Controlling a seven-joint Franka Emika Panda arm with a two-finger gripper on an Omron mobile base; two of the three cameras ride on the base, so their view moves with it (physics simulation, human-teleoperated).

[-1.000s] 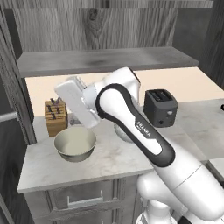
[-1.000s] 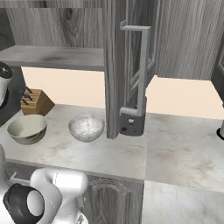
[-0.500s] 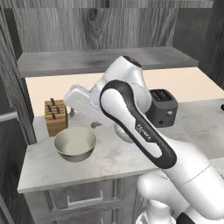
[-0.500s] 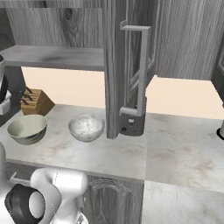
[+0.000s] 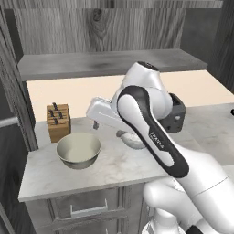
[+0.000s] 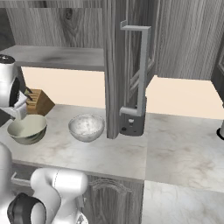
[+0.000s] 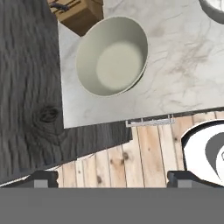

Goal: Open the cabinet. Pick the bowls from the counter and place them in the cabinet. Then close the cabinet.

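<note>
bowls [image 6: 27, 128] [image 6: 86, 127] rest empty on counter [image 6: 109, 151].

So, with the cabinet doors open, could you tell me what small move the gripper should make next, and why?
Probably lower the gripper toward the beige-olive bowl. The cabinet stands open with its grey shelf bare, and both that bowl and the speckled bowl sit on the counter. In the hand view, the fingertips are spread wide short of the beige-olive bowl.
</note>
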